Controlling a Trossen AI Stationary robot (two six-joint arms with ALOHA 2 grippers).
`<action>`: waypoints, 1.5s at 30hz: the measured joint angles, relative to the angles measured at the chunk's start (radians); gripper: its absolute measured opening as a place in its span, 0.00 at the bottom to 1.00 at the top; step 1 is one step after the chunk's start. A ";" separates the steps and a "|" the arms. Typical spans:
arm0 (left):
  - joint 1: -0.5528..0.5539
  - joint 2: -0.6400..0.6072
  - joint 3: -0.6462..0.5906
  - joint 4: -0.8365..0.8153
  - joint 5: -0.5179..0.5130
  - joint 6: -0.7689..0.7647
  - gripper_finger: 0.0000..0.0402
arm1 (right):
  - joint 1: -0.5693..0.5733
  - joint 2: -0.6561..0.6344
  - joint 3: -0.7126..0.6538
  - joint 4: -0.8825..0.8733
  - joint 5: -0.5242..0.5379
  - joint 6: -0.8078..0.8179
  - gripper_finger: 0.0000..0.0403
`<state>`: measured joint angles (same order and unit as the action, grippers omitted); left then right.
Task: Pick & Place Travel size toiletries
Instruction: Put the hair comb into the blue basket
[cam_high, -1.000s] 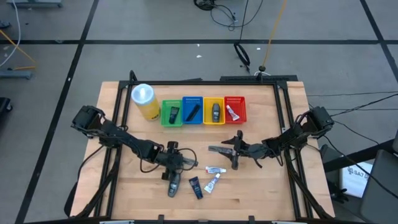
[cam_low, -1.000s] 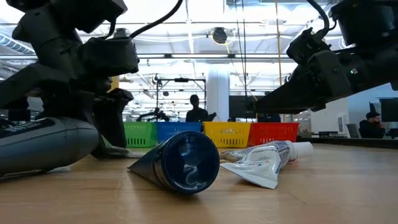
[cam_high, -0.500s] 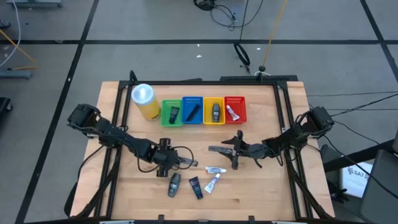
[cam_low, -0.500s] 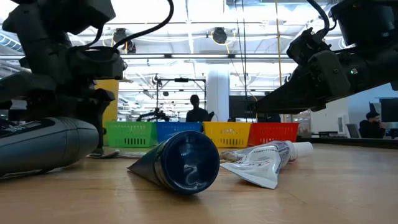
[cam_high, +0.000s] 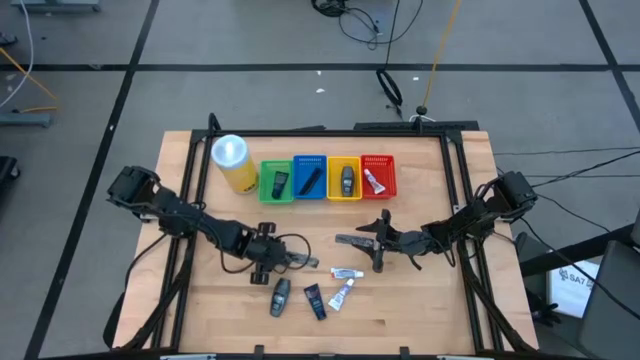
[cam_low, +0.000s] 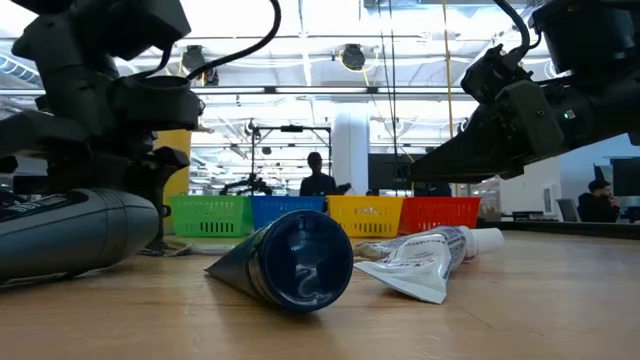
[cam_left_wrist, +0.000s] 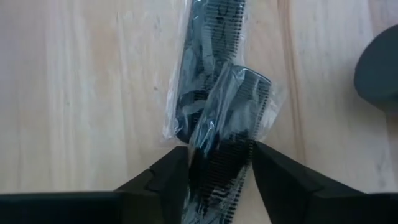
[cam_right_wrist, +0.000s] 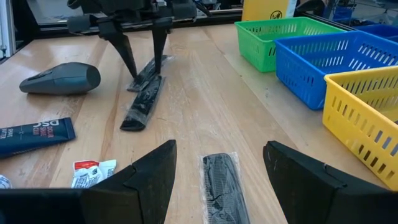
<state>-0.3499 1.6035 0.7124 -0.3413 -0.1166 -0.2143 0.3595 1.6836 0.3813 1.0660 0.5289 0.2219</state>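
Observation:
My left gripper (cam_high: 266, 260) points down, open, over two black combs in clear wrap (cam_left_wrist: 202, 62) that lie crossed on the table. It shows as well in the right wrist view (cam_right_wrist: 148, 72). My right gripper (cam_high: 376, 244) is open and low, with its fingers on either side of a third wrapped comb (cam_right_wrist: 221, 183) and apart from it. Near the front edge lie a dark grey oval stick (cam_high: 280, 296), a dark blue tube (cam_high: 314, 301) and two small white tubes (cam_high: 345, 273). All of these rest flat on the wood. My left gripper has one finger (cam_left_wrist: 165, 180) on each side of one end of the upper wrapped comb (cam_left_wrist: 224, 155), coming from above and lying across it. The wrap's edges reach both fingers, but I cannot tell whether they press it. The comb lies flat on the table.
Green (cam_high: 276, 182), blue (cam_high: 309, 177), yellow (cam_high: 344, 177) and red (cam_high: 377, 174) baskets stand in a row at the far side, each with an item inside. A yellow canister with a white lid (cam_high: 231, 160) stands to their left. People show in the room beyond.
My left gripper has moved a little toward the table's left, away from the oval stick, and has come upright over the crossed combs. The right arm and the items have kept still.

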 joint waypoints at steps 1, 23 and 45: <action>0.007 0.000 0.000 0.001 0.010 0.009 0.40 | 0.000 0.000 0.000 0.000 0.000 0.000 0.58; 0.151 -0.126 0.143 0.277 -0.051 0.154 0.25 | 0.000 0.000 0.000 -0.001 -0.001 -0.002 0.58; 0.084 -0.137 0.005 -0.150 0.065 0.042 0.69 | 0.000 0.000 0.000 -0.002 -0.001 0.001 0.58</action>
<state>-0.2656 1.4666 0.7171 -0.4917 -0.0519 -0.1722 0.3592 1.6833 0.3817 1.0645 0.5278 0.2230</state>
